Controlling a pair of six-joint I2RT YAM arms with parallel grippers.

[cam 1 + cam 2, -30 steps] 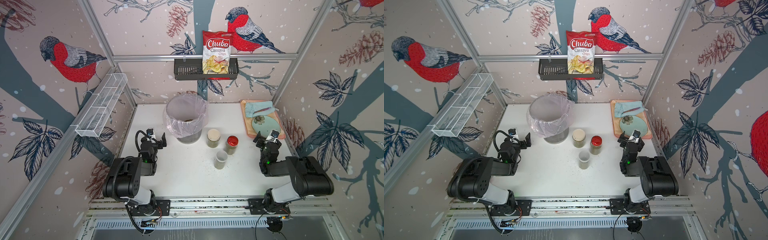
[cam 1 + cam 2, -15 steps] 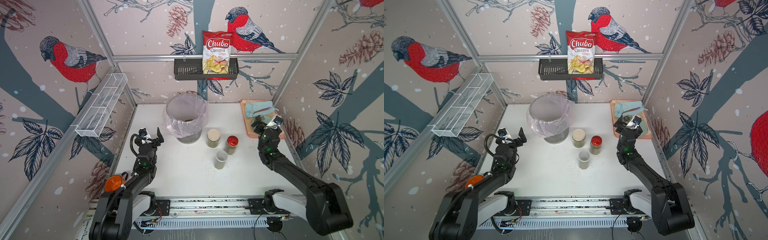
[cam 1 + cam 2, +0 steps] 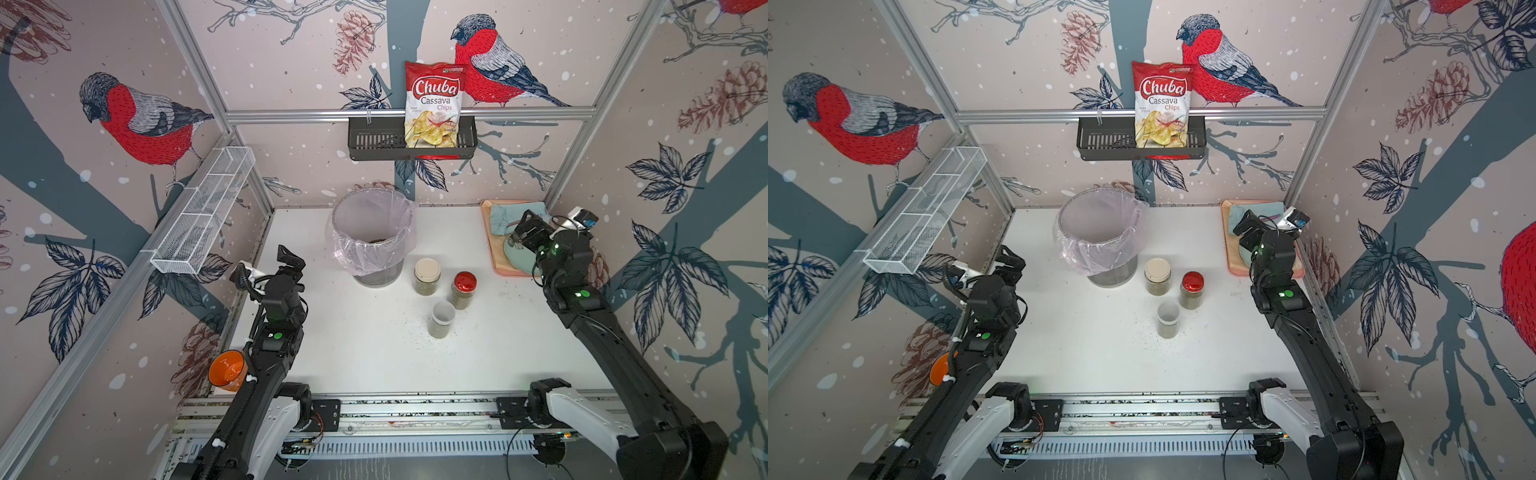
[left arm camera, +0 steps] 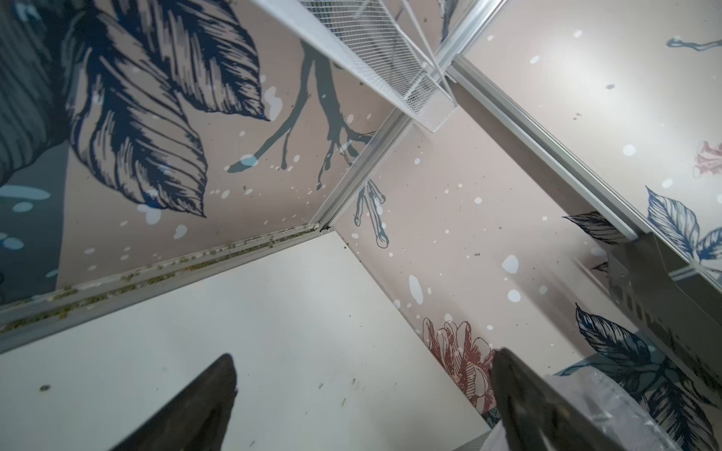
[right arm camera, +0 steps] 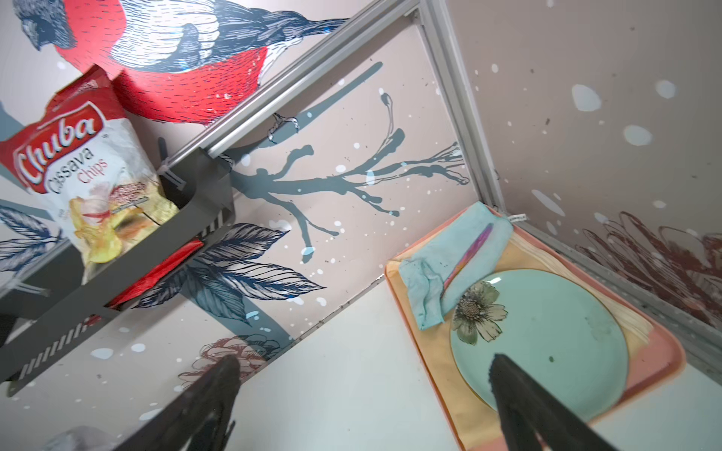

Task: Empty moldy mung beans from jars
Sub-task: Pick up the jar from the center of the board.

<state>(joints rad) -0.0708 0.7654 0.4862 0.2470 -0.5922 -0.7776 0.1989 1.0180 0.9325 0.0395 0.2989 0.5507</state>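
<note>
three jars (image 3: pixel 427 276) holding mung beans (image 3: pixel 460 300), lined bin (image 3: pixel 379 277)

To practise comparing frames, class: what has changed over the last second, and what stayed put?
Both arms unfolded from a tucked pose and rose: the left end effector lifted, left of the bin, and the right end effector moved back over the tray. Both stayed open and empty; nothing was grasped or released. The jars, bin and chip bag did not move.
</note>
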